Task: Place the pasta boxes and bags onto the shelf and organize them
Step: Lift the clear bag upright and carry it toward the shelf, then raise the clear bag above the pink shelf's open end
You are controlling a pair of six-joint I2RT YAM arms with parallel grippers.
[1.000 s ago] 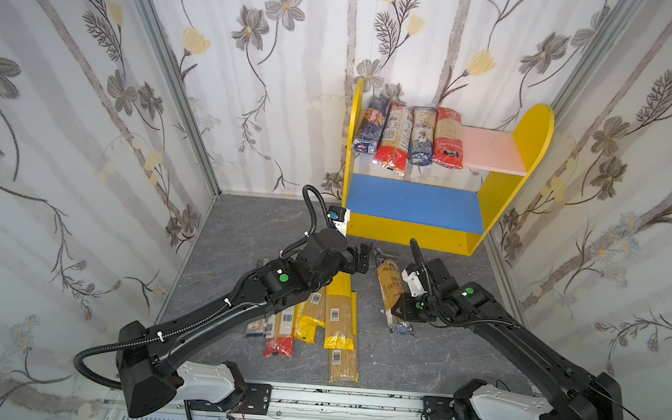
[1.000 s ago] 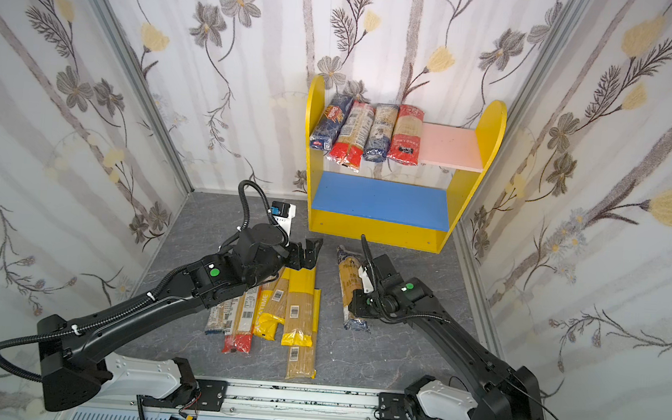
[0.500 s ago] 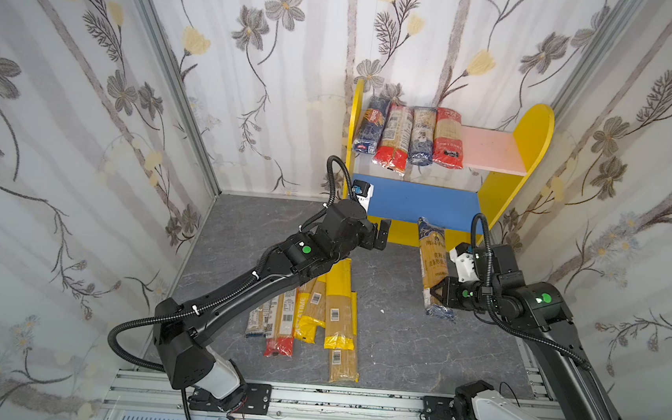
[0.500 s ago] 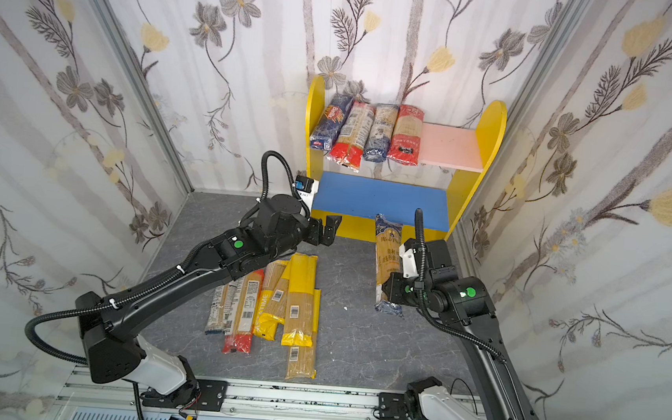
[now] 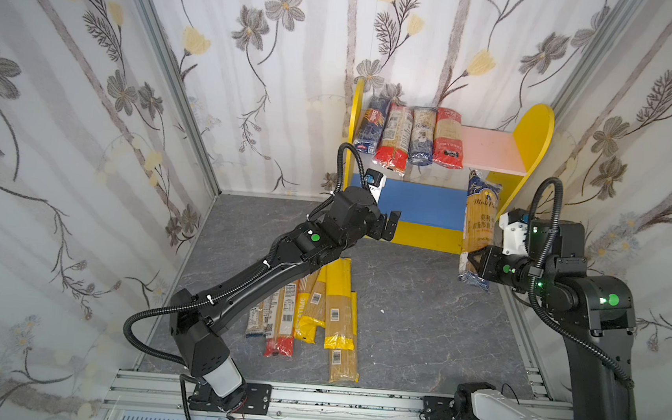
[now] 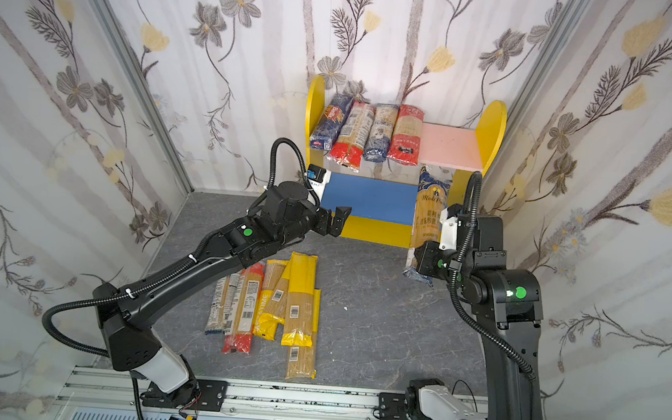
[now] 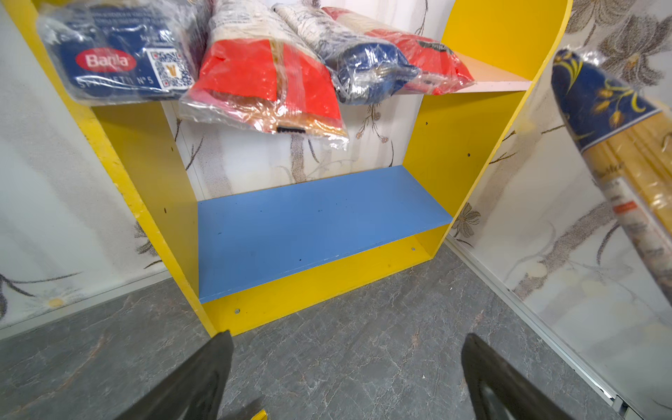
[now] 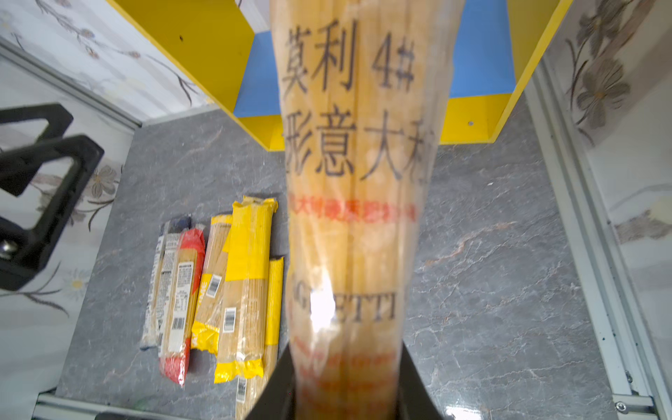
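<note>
One packet (image 5: 480,214), clamped near its bottom end in the right hand (image 5: 476,266), points its long axis up and ahead at the shelf's (image 5: 539,128) bare pink board (image 5: 491,149) just past its tip; the left hand (image 5: 389,226), spread and empty, is farther off.

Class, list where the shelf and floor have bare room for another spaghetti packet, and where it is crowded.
Free: the whole blue lower board; the pink upper board between the four packets and the right yellow side panel; grey floor right of the floor pile. Crowded: the pink board's left part.
</note>
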